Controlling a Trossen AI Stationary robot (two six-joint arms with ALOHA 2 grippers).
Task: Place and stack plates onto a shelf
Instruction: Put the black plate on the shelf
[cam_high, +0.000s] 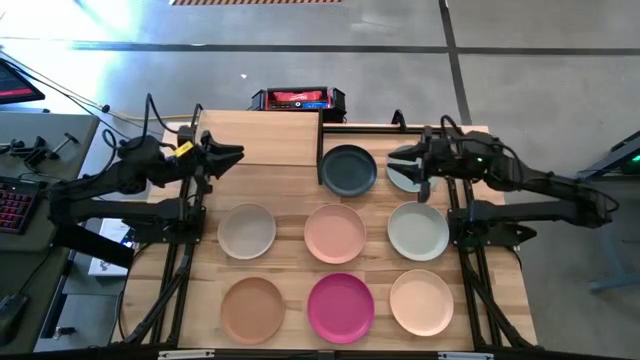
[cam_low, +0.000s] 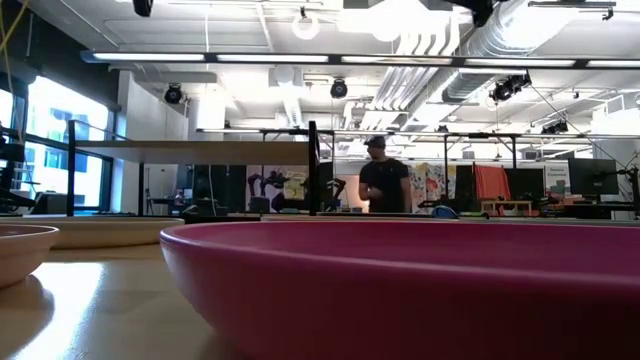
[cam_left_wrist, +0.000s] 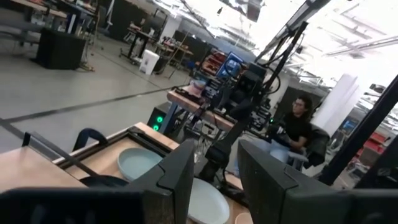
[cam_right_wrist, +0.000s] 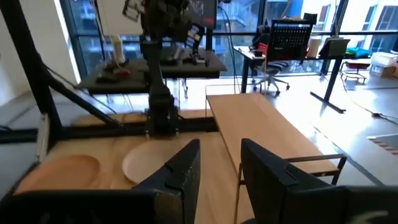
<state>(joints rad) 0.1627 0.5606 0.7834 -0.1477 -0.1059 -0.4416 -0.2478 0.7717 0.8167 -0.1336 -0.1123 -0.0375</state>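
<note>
High view puts your right claw (cam_high: 408, 160), parted and empty, over a pale green plate (cam_high: 405, 180); a shallow bite could let its rim slip. Left claw (cam_high: 232, 155), also parted, hovers by the shelf (cam_high: 260, 138), where stacking could crowd it.

Both arms reach in from the counter's side edges toward its far half. The left gripper (cam_high: 235, 154) and the right gripper (cam_high: 393, 157) face each other, jaws parted, holding nothing.
</note>
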